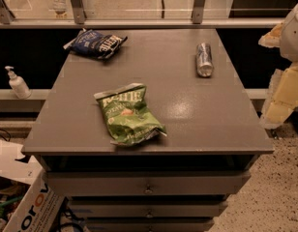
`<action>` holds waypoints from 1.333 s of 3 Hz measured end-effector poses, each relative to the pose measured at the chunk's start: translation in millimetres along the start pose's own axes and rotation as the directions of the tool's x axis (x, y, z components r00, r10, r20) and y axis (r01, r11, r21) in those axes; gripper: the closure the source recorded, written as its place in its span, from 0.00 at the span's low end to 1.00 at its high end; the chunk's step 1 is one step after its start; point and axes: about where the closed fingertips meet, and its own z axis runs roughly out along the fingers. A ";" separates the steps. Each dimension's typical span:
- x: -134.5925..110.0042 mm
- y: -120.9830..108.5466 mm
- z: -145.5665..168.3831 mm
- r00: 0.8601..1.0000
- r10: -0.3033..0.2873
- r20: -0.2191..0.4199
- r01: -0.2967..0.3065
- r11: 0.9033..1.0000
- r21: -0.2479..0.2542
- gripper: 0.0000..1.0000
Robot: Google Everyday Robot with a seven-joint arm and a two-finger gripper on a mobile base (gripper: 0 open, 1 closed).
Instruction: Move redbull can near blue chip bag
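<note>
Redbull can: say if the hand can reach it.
Probably yes: the redbull can lies alone near the right edge of the table, nothing over it, and the hand hangs just beyond that edge.

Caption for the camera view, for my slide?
Slim silver redbull can lies right-rear on grey table, dark blue foil chip bag left-rear, green chip bag centre-front; end effector beside table's right edge.

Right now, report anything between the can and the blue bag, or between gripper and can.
Nothing visible. The can lies back right on the table, the blue bag back left, bare top between. The green bag lies nearer the front, off that line. The gripper hangs beside the table's right edge.
</note>
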 end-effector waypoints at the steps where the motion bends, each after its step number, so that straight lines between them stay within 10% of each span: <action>1: 0.0 0.0 0.0 1.000 0.000 0.000 0.000 1.000 0.000 0.00; 4: -8.1 -33.9 10.8 0.999 0.040 0.017 -0.041 0.994 0.104 0.00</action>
